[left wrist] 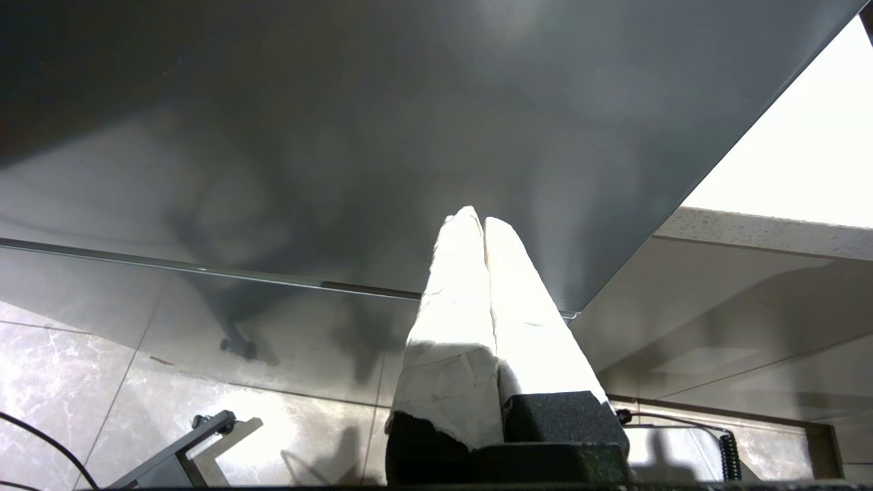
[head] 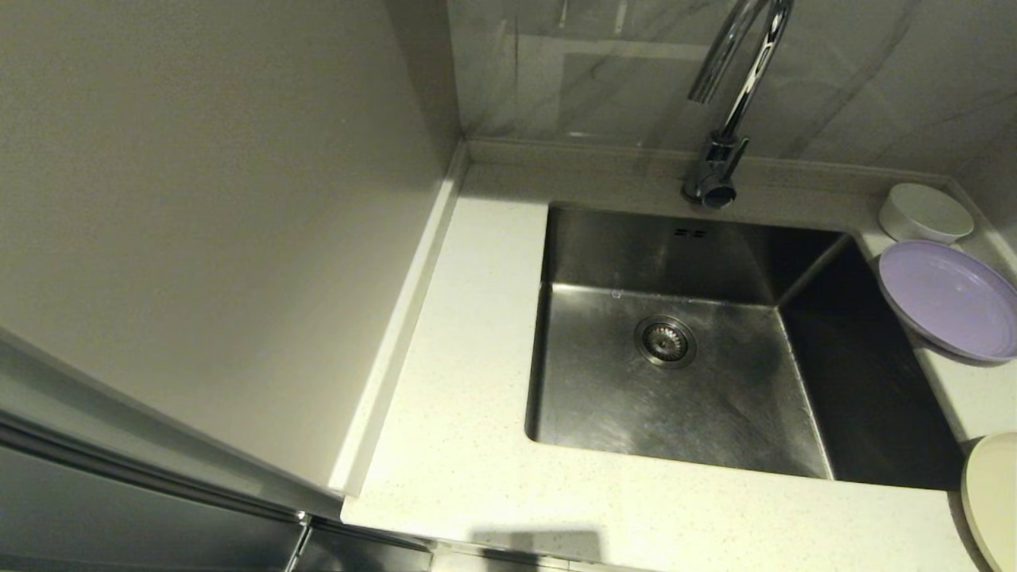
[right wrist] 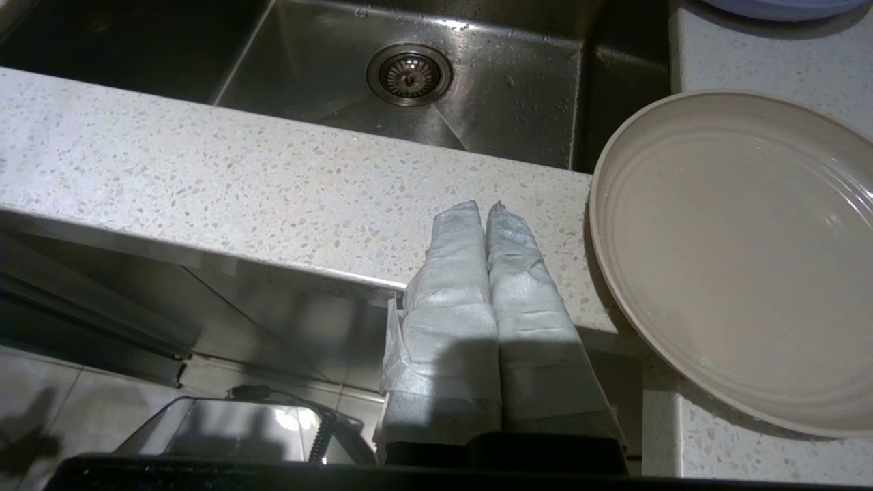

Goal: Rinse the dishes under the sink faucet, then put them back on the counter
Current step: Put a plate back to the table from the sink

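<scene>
Brushed steel sink, glossy chrome faucet, matt speckled stone counter.

Faucet spout top cut off; beige plate half out of frame; lavender plate clipped.

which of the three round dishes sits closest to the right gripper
The beige cream plate at the counter's front corner, right beside the shut right gripper. The lavender-purple plate and the small white bowl lie farther back along the sink's right side.
</scene>
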`<state>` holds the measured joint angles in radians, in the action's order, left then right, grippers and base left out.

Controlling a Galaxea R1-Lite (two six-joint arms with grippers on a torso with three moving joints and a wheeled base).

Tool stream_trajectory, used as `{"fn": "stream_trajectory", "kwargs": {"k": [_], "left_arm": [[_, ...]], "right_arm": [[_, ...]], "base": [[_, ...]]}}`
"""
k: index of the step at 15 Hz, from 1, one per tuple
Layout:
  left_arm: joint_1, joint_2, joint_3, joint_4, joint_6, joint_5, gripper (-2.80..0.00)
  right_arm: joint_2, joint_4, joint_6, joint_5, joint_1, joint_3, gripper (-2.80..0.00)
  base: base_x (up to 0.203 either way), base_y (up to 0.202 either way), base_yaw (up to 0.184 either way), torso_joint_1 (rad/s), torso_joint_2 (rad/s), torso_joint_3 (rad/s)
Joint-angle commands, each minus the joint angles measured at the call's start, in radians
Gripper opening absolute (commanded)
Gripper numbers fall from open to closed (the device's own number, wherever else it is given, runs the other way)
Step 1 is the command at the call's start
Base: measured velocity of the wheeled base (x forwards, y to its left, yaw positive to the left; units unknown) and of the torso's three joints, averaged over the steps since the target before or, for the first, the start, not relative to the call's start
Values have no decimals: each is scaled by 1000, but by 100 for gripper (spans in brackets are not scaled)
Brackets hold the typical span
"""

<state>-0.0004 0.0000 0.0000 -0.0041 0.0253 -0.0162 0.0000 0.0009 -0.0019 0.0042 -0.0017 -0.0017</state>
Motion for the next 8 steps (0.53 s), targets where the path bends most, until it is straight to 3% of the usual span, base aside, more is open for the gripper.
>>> {"fn": "stream_trajectory", "kwargs": {"k": [1,8], "left_arm": [[0,-3,0,0,1,-1,-280],[0,-3,0,0,1,-1,-280]], "right_arm": [[2,1,-15,4,0,0,-280],[62,29,-50,14,0,-84,-280]], "base": [[0,0,0,0,0,0],[0,0,0,0,0,0]]}}
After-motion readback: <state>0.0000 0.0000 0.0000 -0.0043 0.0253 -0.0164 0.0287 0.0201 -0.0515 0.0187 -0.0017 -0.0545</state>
